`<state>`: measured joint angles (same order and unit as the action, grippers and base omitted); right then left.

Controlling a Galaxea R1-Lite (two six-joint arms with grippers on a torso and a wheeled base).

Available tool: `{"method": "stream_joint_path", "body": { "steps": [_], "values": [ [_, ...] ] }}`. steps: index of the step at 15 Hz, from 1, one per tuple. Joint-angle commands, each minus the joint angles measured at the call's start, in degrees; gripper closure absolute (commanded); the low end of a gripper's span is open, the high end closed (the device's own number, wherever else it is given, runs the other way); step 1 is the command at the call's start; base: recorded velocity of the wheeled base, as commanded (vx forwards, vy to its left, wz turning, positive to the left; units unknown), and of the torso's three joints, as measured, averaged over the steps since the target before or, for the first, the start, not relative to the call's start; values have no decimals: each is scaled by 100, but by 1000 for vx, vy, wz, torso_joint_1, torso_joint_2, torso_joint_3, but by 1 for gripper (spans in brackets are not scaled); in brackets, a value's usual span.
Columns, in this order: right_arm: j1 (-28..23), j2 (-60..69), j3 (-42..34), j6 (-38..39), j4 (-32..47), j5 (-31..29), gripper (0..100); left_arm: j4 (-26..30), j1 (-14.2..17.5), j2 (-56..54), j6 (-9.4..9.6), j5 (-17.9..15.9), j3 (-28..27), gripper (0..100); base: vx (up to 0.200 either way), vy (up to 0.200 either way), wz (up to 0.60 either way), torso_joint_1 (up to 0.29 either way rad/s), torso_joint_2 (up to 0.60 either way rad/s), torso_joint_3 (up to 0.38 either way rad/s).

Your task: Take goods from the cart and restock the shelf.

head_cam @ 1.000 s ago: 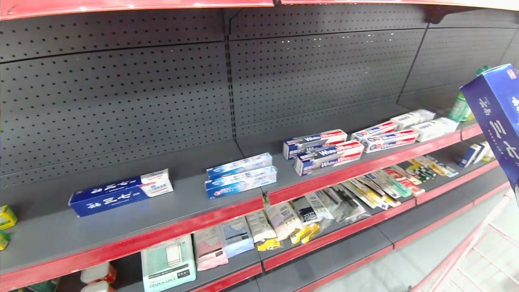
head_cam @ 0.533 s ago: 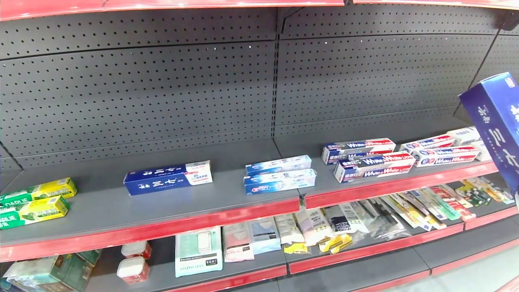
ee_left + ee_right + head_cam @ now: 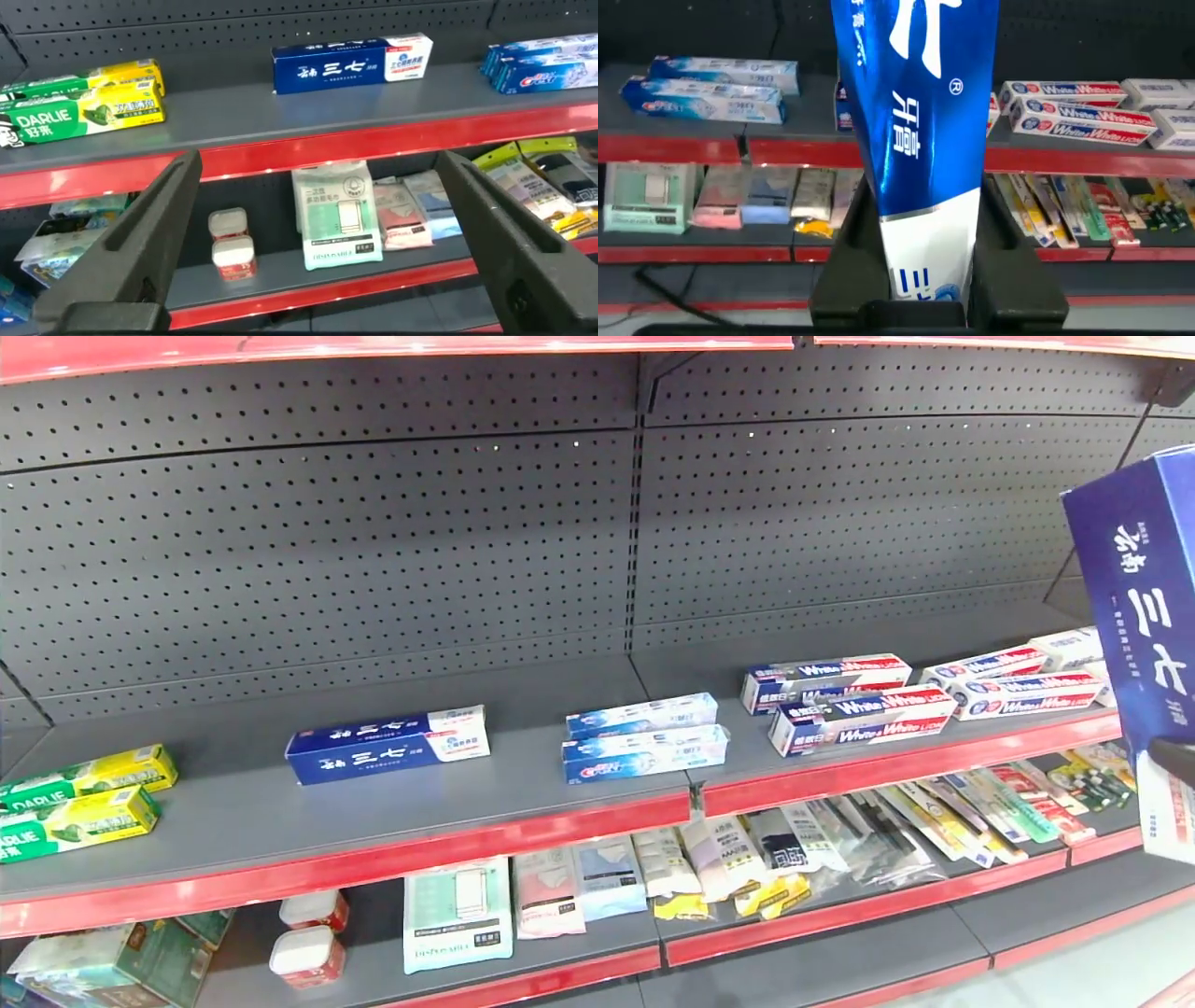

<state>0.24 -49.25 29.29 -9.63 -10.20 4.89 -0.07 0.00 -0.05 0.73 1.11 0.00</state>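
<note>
**Right claw (image 3: 929,224) loaded**

It clamps a blue toothpaste box (image 3: 1144,616) at 3 o'clock, clear of the shelf (image 3: 280,821). Left claw (image 3: 318,233) hangs wide, empty. Pick judged done; placement beside the matching box (image 3: 387,745) at 9 o'clock remains.

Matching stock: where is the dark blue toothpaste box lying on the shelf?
The dark blue toothpaste box lies left of centre in the head view, between green-yellow boxes and light blue boxes.

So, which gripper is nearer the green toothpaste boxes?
Left. The left gripper faces the shelf beside the green boxes; the right gripper, holding a blue box, is far rightward.
</note>
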Motion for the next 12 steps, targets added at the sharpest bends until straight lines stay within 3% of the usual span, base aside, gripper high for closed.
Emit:
{"method": "stream_joint_path", "body": {
  "steps": [1,2,3,6,12],
  "values": [
    [-165,12,-187,5,-8,-85,100,-19,9,5,41,3,0,0,0,0,0,0,0,0],
    [-165,82,-381,67,-17,-102,100,-37,9,5,305,-5,0,0,0,0,0,0,0,0],
    [-174,170,-425,67,-17,-102,100,-37,18,5,349,-5,0,0,0,0,0,0,0,0],
    [-165,205,-425,49,-8,-93,100,-19,26,154,305,21,0,0,0,0,0,0,0,0],
    [-262,161,-240,-39,-17,-216,100,-54,70,163,419,12,0,0,0,0,0,0,0,0]
  ]
}}
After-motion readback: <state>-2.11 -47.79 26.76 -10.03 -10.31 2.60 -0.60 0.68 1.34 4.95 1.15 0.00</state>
